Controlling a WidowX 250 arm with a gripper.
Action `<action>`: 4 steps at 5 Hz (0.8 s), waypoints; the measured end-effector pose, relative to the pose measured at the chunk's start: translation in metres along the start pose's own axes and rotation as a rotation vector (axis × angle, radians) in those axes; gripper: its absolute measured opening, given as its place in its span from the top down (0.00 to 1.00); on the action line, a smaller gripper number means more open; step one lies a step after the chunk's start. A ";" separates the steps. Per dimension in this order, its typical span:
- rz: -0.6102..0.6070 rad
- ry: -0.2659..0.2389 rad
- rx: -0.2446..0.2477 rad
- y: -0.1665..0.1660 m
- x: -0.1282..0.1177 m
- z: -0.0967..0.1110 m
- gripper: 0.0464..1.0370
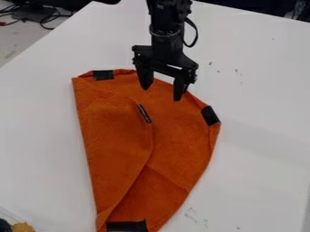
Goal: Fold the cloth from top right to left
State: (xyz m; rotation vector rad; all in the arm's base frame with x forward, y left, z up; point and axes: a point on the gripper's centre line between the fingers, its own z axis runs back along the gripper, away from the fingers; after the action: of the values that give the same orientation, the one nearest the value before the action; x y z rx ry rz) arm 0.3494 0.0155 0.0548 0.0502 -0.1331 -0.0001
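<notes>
Free table (260,158) beside cloth (115,127)

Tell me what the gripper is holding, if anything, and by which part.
Nothing: the gripper has its jaws apart, at the top of the orange cloth.

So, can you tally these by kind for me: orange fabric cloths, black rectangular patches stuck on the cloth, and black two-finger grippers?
Orange fabric cloth: 1
Black rectangular patches on the cloth: 4
Black two-finger gripper: 1
Total: 6
</notes>
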 end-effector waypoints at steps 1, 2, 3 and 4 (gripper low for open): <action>0.006 0.031 -0.004 -0.001 -0.003 -0.010 0.04; -0.005 0.035 -0.017 -0.017 0.008 -0.014 0.04; -0.017 0.029 -0.020 -0.035 0.024 -0.017 0.04; -0.003 0.024 -0.045 -0.053 0.036 -0.019 0.04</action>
State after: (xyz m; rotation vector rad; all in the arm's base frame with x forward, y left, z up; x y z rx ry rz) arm 0.3880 -0.0368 0.0382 0.0058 -0.1086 -0.0058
